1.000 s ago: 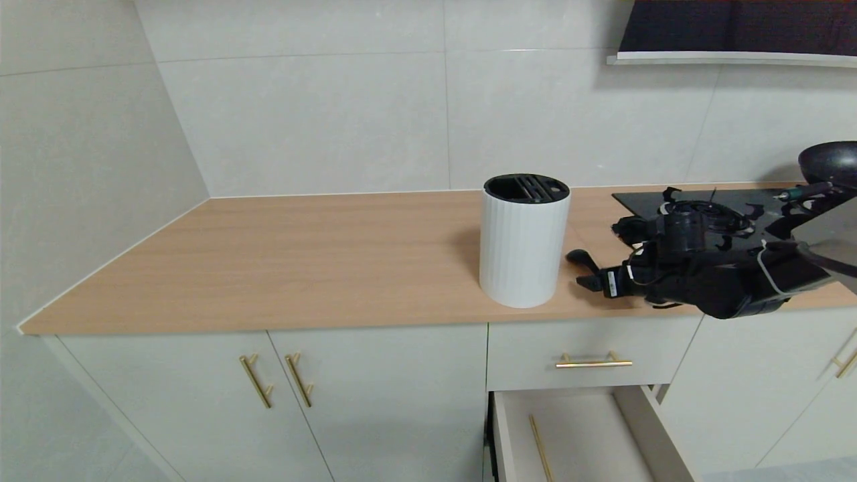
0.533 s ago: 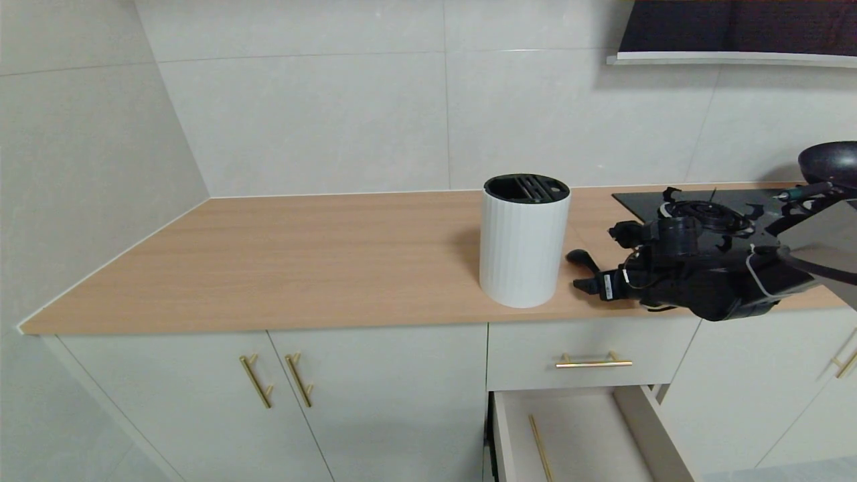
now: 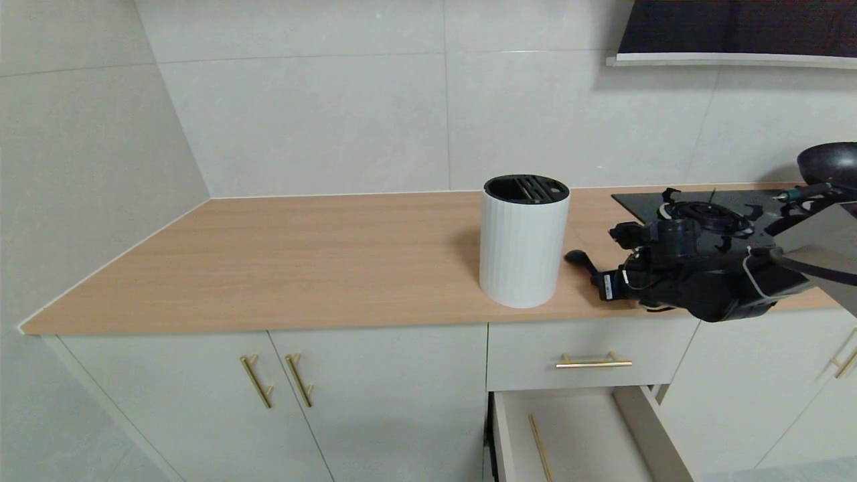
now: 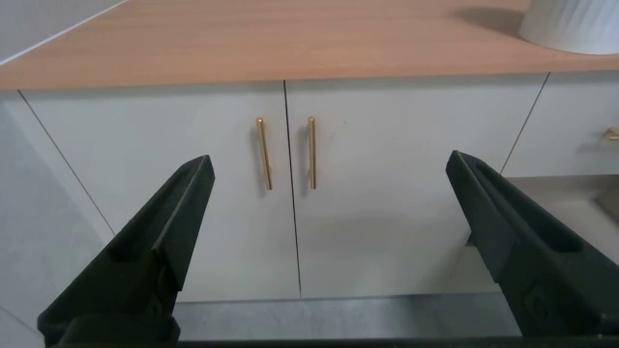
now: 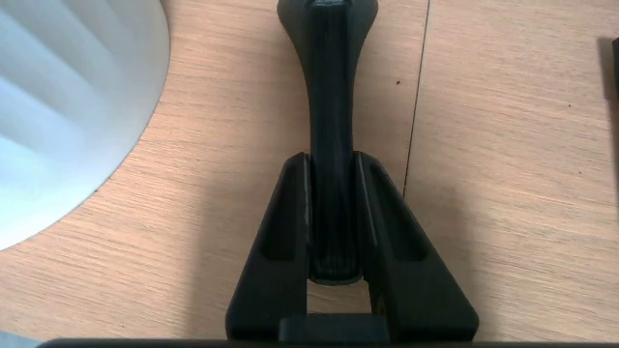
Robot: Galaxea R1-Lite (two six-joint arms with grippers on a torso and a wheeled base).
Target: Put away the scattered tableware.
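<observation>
The left hand (image 4: 334, 256) hangs low in front of the cupboard doors (image 4: 387, 222) under the tabletop's front edge, its fingers spread wide with nothing between them. The wooden tabletop (image 3: 301, 261) meets the tiled wall at its far left and along the back, and a long bare stretch runs from that corner to the white ribbed cutlery holder (image 3: 523, 248), which stands upright near the front edge with its black slotted top facing up. Just right of the holder, a black utensil (image 3: 577, 258) lies flat on the wood, apart from the holder's wall. The right hand (image 3: 598, 281) sits low over the tabletop with its fingers (image 5: 290, 208) pressed against both sides of the utensil's handle (image 5: 329, 116), pinching it. Beyond it are the black hob (image 3: 710, 204) and a dark wok (image 3: 830, 161). Below, a drawer (image 3: 636, 428) stands pulled open.
</observation>
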